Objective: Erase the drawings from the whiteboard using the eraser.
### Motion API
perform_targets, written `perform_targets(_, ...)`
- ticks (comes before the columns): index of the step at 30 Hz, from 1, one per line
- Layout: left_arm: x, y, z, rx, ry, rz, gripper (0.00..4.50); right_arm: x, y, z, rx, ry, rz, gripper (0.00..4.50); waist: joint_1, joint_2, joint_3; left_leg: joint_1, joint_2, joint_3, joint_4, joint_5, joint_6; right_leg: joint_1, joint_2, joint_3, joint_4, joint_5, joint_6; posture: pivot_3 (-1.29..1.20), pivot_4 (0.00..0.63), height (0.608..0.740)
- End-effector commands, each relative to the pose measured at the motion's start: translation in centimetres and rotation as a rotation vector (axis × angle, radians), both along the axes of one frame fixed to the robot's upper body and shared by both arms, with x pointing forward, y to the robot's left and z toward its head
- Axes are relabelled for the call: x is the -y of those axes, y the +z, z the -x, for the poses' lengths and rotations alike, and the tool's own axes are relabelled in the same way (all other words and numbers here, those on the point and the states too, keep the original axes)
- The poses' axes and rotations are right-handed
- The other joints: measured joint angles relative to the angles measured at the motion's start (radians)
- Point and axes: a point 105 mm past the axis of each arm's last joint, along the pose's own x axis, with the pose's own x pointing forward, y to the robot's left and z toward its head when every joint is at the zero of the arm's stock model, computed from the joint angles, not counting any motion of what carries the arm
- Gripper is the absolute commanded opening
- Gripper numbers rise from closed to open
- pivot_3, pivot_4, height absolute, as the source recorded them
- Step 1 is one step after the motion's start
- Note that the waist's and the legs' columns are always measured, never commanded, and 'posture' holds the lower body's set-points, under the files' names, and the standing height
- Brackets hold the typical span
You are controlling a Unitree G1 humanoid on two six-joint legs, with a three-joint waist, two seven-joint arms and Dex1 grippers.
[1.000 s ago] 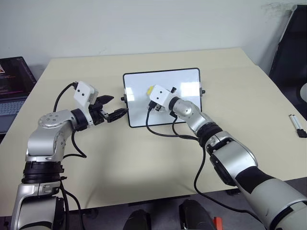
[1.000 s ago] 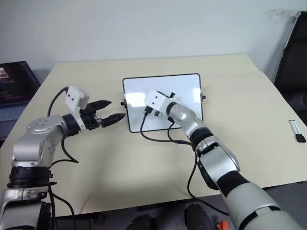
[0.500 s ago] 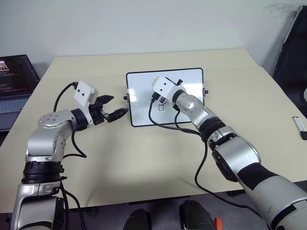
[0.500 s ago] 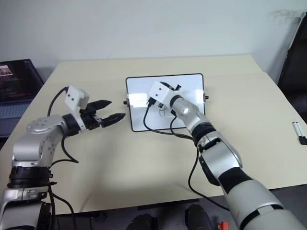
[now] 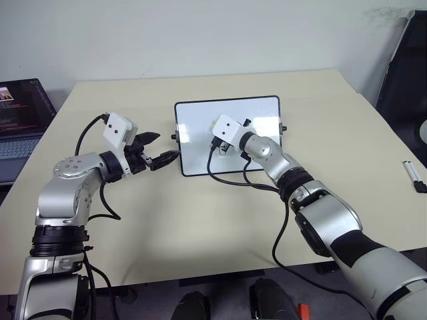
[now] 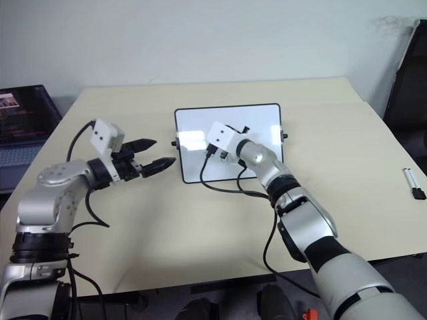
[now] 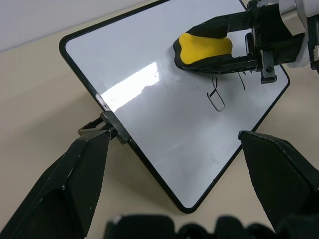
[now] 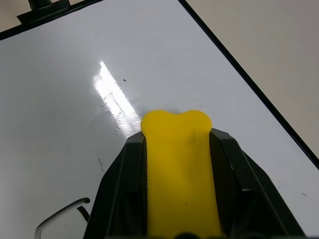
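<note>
On whiteboard (image 7: 149, 114) ctr: ur R gripper (image 7: 219, 42) clenched on eraser (image 7: 204, 47), flat for wiping; drawings (image 7: 217, 97) at 6 o'clock. L gripper (image 5: 155, 152) released, hovering by board's 9 o'clock edge.

whiteboard (image 6: 200, 127): centre frame, flat on table (image 6: 200, 220) | right gripper (image 6: 230, 155): over board | left gripper (image 6: 159, 153): fingers apart, beside board's left edge | pen (image 6: 413, 183): far right

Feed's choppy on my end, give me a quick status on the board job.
Right gripper shut on eraser, pressed to whiteboard. Left gripper open, hovering by board's side knob. Drawings remain beside eraser. Nothing in the way.
</note>
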Motion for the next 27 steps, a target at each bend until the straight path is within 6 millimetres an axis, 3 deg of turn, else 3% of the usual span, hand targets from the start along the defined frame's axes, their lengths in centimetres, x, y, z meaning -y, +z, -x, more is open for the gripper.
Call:
perform_targets(1,0.5,1.6,0.5,0.054,-0.041,0.019,4.50,0.6,1.0,-0.2,0.003,-0.002,-0.072,1.33,0.001,0.000,0.000,0.000,0.000,0.000,0.000,0.000,0.000,0.000,0.000,0.000,0.000,0.000,0.000,0.00,0.150,0.740)
perform_targets(4,0.4,1.3,1.0,0.039,-0.064,0.016,4.50,0.4,3.3,0.4,0.066,0.067,-0.151,1.33,0.003,0.000,0.001,-0.002,0.000,0.000,0.000,0.000,0.000,-0.002,0.000,0.000,0.000,0.000,0.000,0.00,0.150,0.740)
perform_targets(7,0.1,0.7,1.3,0.038,-0.058,-0.006,4.50,1.3,3.9,1.1,0.109,0.103,-0.192,1.33,0.003,0.000,0.001,-0.003,0.000,0.000,-0.002,0.000,0.000,-0.003,0.000,0.000,-0.005,0.000,0.000,0.00,0.150,0.740)
perform_targets(15,0.0,0.0,2.0,0.059,-0.083,-0.044,4.50,4.7,1.6,4.3,0.137,0.098,-0.276,1.33,0.012,0.000,0.001,-0.006,0.001,0.001,-0.014,0.000,-0.001,-0.004,0.000,-0.001,-0.017,0.000,0.000,0.00,0.150,0.740)
perform_targets(19,0.0,-0.6,1.8,0.057,-0.082,-0.059,4.50,5.1,0.4,5.1,0.089,0.087,-0.254,1.33,0.011,0.000,0.001,-0.006,0.002,0.002,-0.015,0.000,-0.001,-0.004,0.000,-0.001,-0.019,0.000,0.000,0.00,0.150,0.740)
perform_targets(27,0.5,-1.6,1.8,0.064,-0.110,-0.106,4.50,4.9,1.9,3.9,0.183,0.029,-0.248,1.33,0.012,0.000,0.001,-0.005,0.002,0.002,-0.015,0.000,-0.001,-0.004,0.000,-0.001,-0.019,0.000,0.000,0.00,0.150,0.740)
